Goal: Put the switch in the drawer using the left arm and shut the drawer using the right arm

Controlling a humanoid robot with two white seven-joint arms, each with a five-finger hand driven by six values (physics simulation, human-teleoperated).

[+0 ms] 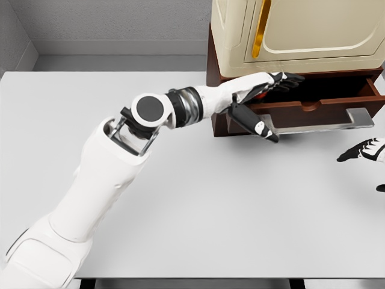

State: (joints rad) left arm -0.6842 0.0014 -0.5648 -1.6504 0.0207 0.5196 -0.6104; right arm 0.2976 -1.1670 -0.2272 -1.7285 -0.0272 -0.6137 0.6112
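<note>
Left hand (pixel 264 90) reaches over the open dark red-brown wooden drawer (pixel 313 99), fingers extended above its cavity, thumb hanging over the front panel. A sliver of red under the palm may be the switch (pixel 260 91); grasp cannot be confirmed. Right hand (pixel 364 150) rests relaxed on the white surface (pixel 240 198), right of the drawer's grey handle (pixel 337 122).

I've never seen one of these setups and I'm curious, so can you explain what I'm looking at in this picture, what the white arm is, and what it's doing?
This is a simulator's render, seen from a camera on a humanoid robot's head. The left hand reaches over an open brown drawer under a cream cabinet; its fingers are extended, with something reddish under the palm, probably the switch, though that is mostly hidden. A dark part with a white patch hangs below the wrist; I cannot tell what it is. The right hand rests on the white table, fingers relaxed, holding nothing.
</note>
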